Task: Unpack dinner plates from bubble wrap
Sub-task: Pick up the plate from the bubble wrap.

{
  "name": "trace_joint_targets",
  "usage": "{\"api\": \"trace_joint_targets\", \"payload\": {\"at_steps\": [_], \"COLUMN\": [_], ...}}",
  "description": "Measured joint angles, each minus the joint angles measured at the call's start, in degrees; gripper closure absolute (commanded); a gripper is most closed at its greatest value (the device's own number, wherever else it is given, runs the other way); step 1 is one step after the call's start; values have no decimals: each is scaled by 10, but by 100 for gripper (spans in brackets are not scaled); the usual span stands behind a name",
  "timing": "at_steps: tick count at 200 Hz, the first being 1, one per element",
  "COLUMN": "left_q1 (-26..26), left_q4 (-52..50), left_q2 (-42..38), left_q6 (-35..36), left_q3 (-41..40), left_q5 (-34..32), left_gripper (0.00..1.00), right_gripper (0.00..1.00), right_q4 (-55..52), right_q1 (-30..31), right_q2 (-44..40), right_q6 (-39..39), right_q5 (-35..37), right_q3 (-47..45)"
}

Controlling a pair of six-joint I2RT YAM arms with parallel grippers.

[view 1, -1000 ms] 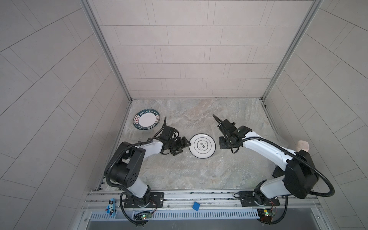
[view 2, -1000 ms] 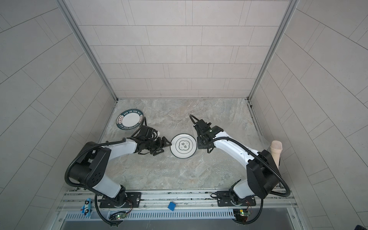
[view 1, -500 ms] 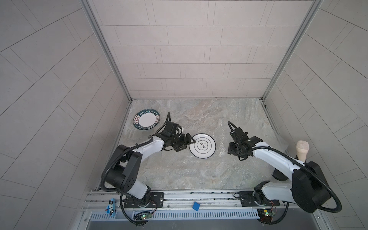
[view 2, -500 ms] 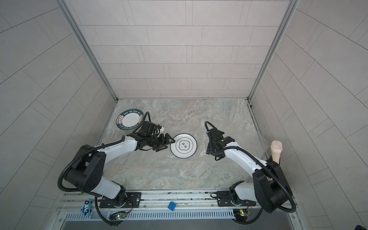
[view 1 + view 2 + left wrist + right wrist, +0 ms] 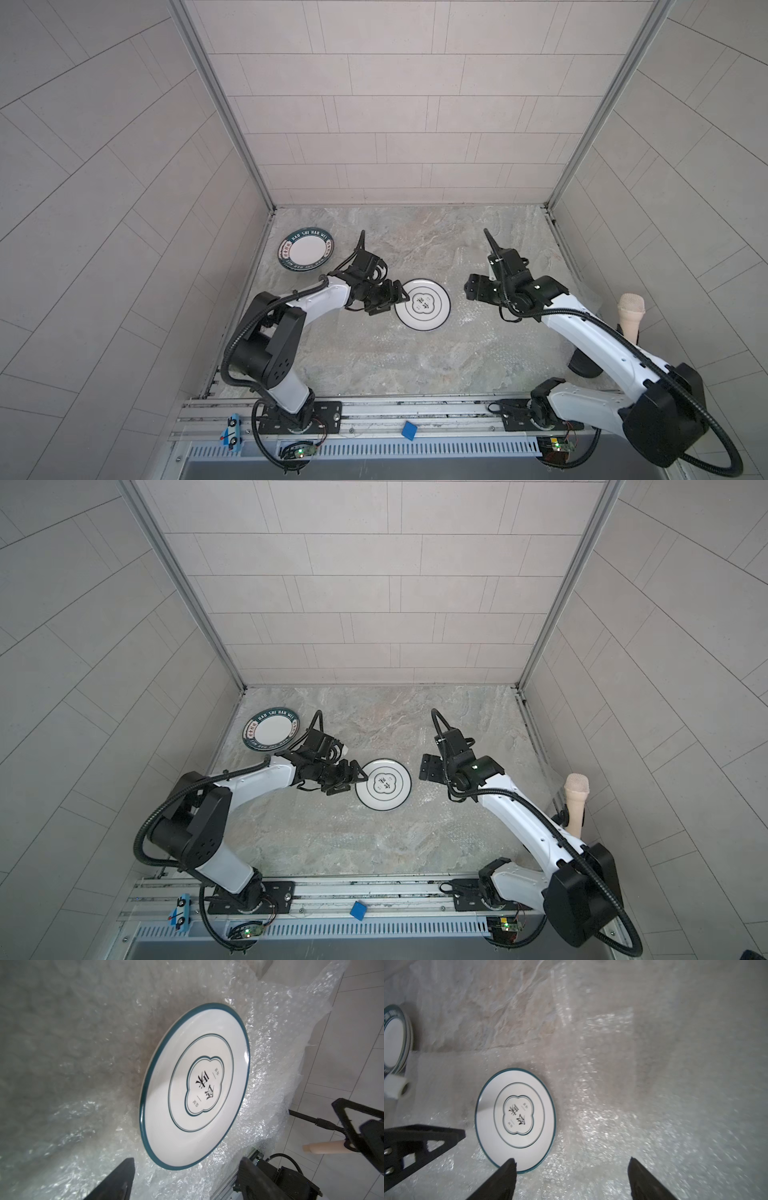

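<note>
A white dinner plate (image 5: 423,304) with a thin teal rim and a clover emblem lies flat mid-table on spread-out bubble wrap (image 5: 415,351). Both top views show it uncovered (image 5: 383,784). My left gripper (image 5: 397,297) is open at its left rim; in the left wrist view the plate's edge (image 5: 195,1084) lies between the fingers of this gripper (image 5: 186,1160), untouched. My right gripper (image 5: 471,289) hovers open to the plate's right. The right wrist view shows only wrap (image 5: 612,1126) between the fingers of that gripper (image 5: 571,1160). A green-lettered plate (image 5: 306,249) rests at the far left.
A pinkish textured cup (image 5: 631,313) stands at the table's right edge beside the right arm. A small white piece is part of my left gripper. Tiled walls enclose three sides. A blue block (image 5: 409,430) sits on the front rail.
My right gripper has gone from shut to open and drawn back from the plate's right side. My left gripper has barely moved, staying at the plate's left rim.
</note>
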Motion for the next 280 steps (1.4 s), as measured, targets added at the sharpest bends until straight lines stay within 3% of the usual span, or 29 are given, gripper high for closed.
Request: {"api": "trace_joint_targets", "payload": {"at_steps": [24,48,68,110,126,181,280], "left_q1": [0,0,0,0,0,0,0], "left_q4": [10,28,56,97,102,118,139], "left_q2": [21,33,45,67,70,83,77], "left_q6": [-4,-20,-35,-54,-59,-65,-73], "left_q3": [1,0,-1,-10,-13,-15,-21], "left_q5": [1,4,9,14,15,16,28], "left_gripper": [30,41,49,51,59,67,96], "right_gripper": [5,0,0,0,0,0,0], "right_q4": [56,81,88,104,107,108,103], "right_q1": [24,45,48,44,40,28,23], "right_q2": [88,134,136,136,136,136,141], "right_q6": [-6,-7,-9,-11,-12,-12,-12], "right_q5": [-78,-106,-117,-120,-124,-127,-123], "right_q3": [-3,-17,-19,-19,-19,-21,-20]}}
